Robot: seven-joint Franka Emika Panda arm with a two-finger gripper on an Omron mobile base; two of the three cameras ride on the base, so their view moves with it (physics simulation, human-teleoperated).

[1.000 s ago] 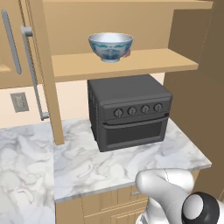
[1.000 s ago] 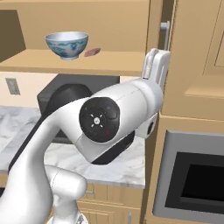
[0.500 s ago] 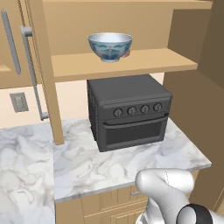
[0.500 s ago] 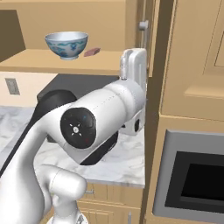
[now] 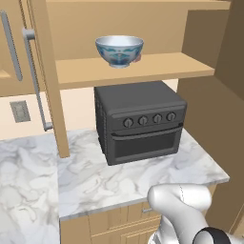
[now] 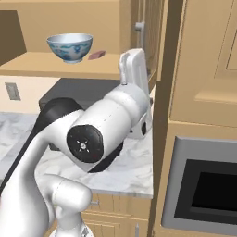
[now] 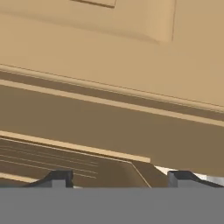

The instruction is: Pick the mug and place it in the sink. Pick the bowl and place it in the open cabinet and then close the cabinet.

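The bowl (image 5: 119,51) (image 6: 70,46), white with a blue-green pattern, stands upright on the wooden shelf (image 5: 157,66) of the open cabinet. The cabinet's left door (image 5: 45,81) stands open with its silver bar handle (image 5: 34,81) facing out. The edge of its right door (image 6: 149,37) stands open just behind my white hand (image 6: 134,74), which points upward to the right of the bowl. In the hand view my gripper (image 7: 119,177) is open, its two dark fingertips (image 7: 57,177) wide apart with nothing between them, close to a panelled wooden face. The mug and the sink are out of view.
A black four-knob toaster oven (image 5: 140,121) sits on the marble counter (image 5: 109,181) under the shelf. A small reddish thing (image 6: 97,54) lies behind the bowl. A built-in dark oven (image 6: 206,194) and tall wooden panels (image 6: 208,60) stand at the right. My arm's elbow (image 6: 88,139) hangs over the counter.
My arm has swung left in the right base view, the hand pushing the right door partly closed. The bowl has stayed put on the shelf.
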